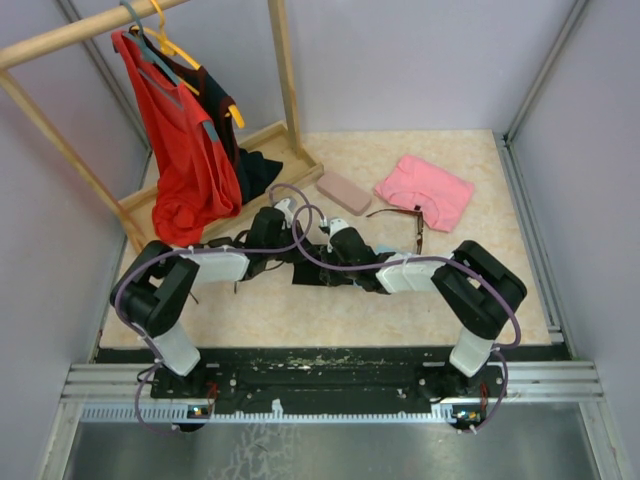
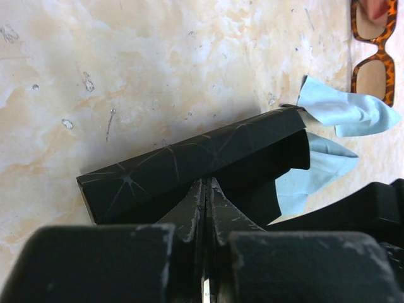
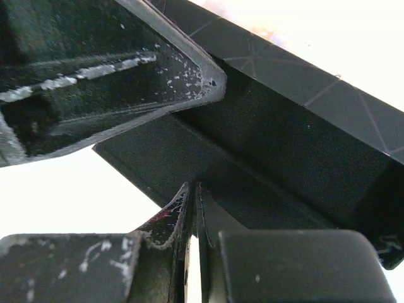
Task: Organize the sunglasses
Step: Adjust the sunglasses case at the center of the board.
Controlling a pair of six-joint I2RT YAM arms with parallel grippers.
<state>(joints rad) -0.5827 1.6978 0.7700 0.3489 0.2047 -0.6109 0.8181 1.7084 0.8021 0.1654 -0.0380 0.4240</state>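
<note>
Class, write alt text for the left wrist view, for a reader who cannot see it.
The left gripper, fingers closed, meets the edge of a black case on a marbled table. A blue cloth pokes out; tortoiseshell glasses lie beyond.

Marbled table [image 1: 330, 320]: black case [image 2: 189, 158], sunglasses [image 2: 374, 66], cloth [image 2: 344, 113]

folding case [image 2: 189, 158]: table [image 1: 250, 312] centre | sunglasses [image 1: 418, 235]: right of it, before garment [image 1: 425, 188] | oblong case [image 1: 343, 192]: behind
</note>
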